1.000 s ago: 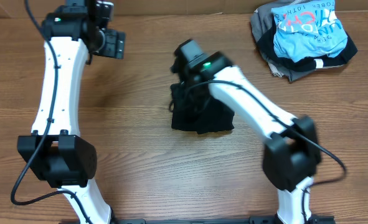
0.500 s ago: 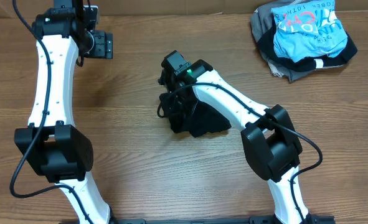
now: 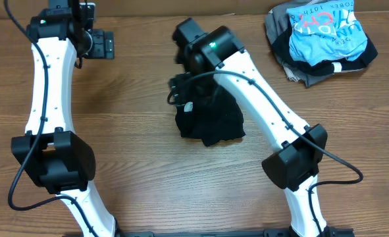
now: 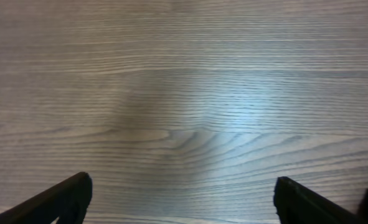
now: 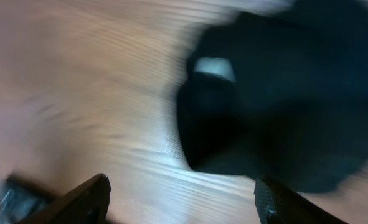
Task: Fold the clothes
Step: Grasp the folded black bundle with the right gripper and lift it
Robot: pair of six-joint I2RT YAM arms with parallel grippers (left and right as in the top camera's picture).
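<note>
- Since half a second ago the right jaws have come straight up off the black shirt [image 3: 210, 124]. The left arm [image 3: 49, 99] has only drifted a little to the left.
- Right jaws stand wide. In the wrist view both fingers [image 5: 87, 198] sit well apart at the bottom edge, with bare wood between them and nothing gripped.
- Beyond those fingers the view is blurred, but it shows a dark heap with a small white tag [image 5: 213, 67] near its top.
- Left jaws are wide too, the fingers [image 4: 65, 198] apart over bare wood near the far left corner.
- From overhead the black shirt lies bunched at the middle of the desk, not flat. The white tag is at its left edge and the right arm [image 3: 266, 105] crosses above its right side.
- At the far right corner, well apart from it, a light-blue shirt [image 3: 326, 29] rests on a grey garment [image 3: 305, 78].
</note>
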